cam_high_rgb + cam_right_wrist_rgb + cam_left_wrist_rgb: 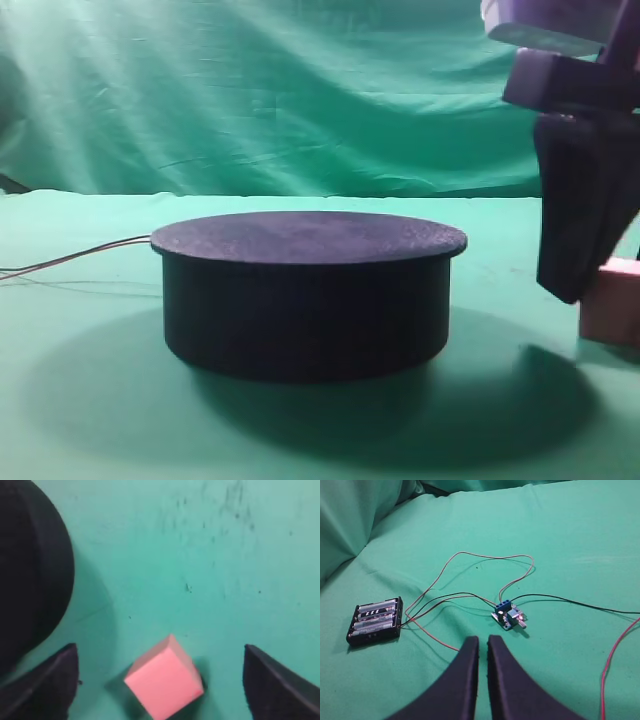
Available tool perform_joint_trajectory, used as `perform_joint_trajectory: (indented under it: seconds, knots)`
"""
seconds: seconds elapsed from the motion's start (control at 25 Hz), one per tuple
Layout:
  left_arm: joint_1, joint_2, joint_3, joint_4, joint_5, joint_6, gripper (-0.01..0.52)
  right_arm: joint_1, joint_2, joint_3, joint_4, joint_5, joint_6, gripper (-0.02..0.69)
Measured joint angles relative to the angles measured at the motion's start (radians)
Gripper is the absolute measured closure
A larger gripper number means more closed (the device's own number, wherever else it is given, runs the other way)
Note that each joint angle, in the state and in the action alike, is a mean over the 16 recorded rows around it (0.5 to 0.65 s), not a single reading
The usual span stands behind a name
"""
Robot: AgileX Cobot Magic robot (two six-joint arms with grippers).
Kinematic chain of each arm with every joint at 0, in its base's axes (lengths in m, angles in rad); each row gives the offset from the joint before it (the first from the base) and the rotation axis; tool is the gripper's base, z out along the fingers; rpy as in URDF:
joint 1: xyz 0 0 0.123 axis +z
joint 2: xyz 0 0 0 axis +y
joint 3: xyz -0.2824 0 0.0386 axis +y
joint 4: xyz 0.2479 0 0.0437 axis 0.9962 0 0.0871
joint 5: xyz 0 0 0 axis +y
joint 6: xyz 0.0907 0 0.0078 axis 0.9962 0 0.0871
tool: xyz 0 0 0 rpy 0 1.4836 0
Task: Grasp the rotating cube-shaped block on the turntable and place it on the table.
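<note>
Your cube-shaped block (pixel 165 682) now sits on the green counter (pixel 210 555), off the turntable (pixel 305 240) and just beside it, with the right gripper (pixel 160 680) above it, jaws spread wide and released, one finger on either side with clear space to the block. In the high view the block (pixel 612 300) shows at the right edge, partly behind the black finger. By its look, judge it light and rigid, with matte faces that should hold well without a hard squeeze. It lies turned diagonally to the jaws, so if you retake it, rotate the wrist to press on two flat opposite faces, not on corners. The left gripper (pixel 483 642) hangs well apart over a battery holder (pixel 375 621) and a small circuit board (pixel 508 616), jaws nearly closed on nothing.
</note>
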Motion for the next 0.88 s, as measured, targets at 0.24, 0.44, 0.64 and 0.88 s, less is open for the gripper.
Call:
perform_joint_trajectory:
  seconds: [0.24,0.44,0.64,0.88]
  knots:
    - [0.0,0.0,0.0,0.0,0.0,0.0,0.514,0.0,-0.191,-0.038,-0.05,0.149,0.053,0.49]
    - [0.0,0.0,0.0,0.0,0.0,0.0,0.514,0.0,-0.335,-0.033,-0.059,0.225,0.072,0.633]
    - [0.0,0.0,0.0,0.0,0.0,0.0,0.514,0.0,-0.428,-0.021,-0.054,0.26,0.076,0.665]
    - [0.0,0.0,0.0,0.0,0.0,0.0,0.514,0.0,-0.473,-0.012,-0.063,0.272,0.048,0.665]
